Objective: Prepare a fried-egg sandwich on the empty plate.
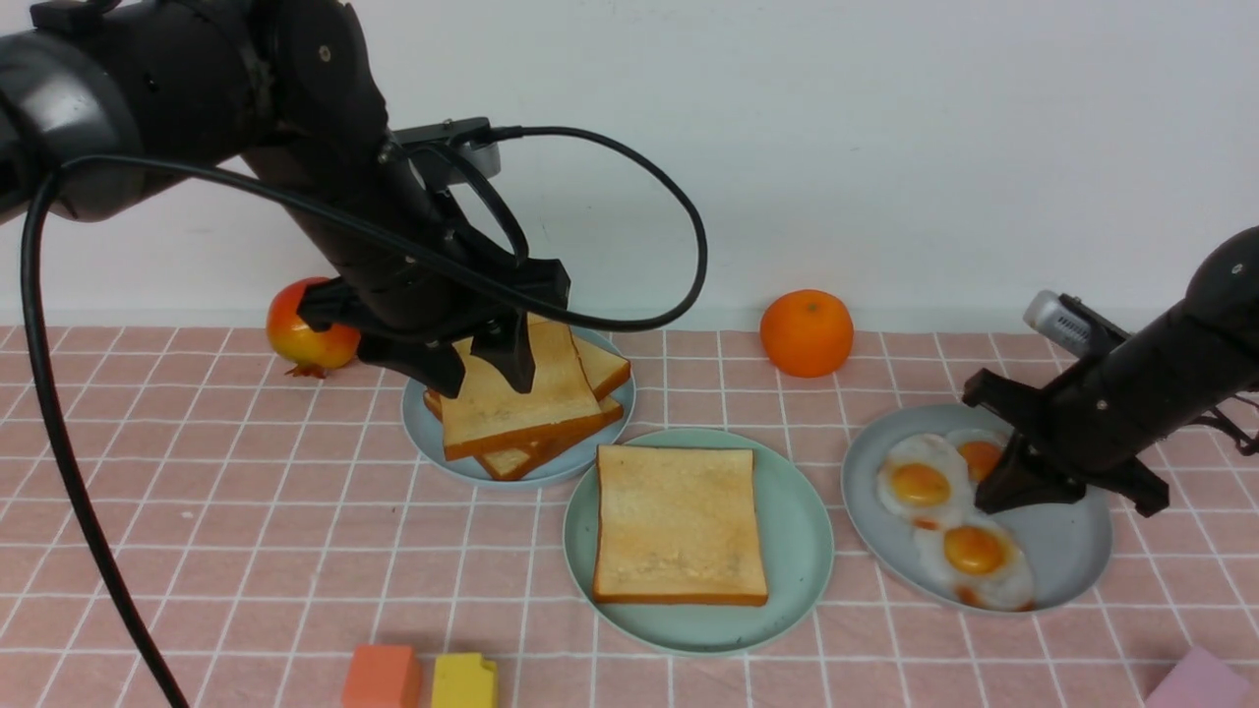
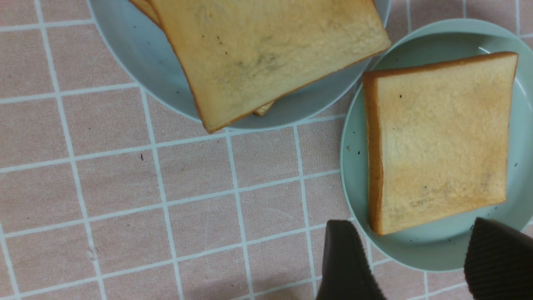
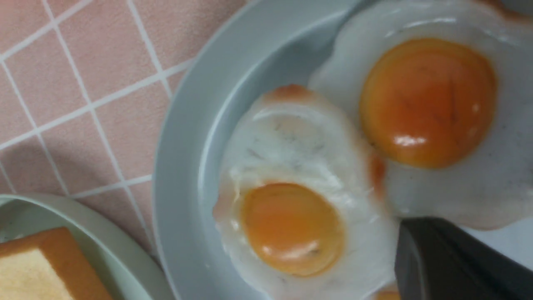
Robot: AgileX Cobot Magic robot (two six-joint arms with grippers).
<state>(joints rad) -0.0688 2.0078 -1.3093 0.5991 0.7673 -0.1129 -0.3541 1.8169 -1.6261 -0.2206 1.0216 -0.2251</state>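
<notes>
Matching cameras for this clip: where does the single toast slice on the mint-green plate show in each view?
Front view: toast slice lies mid-frame, between the toast-stack plate and egg plate.
Left wrist view: whole slice, beside the toast-stack plate.
Right wrist view: only a corner, at the frame edge beside the egg plate.
Shared landmark: the mint-green plate beneath it.

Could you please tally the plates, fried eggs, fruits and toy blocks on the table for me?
Plates: 3
Fried eggs: 3
Fruits: 2
Blocks: 3
Total: 11
</notes>
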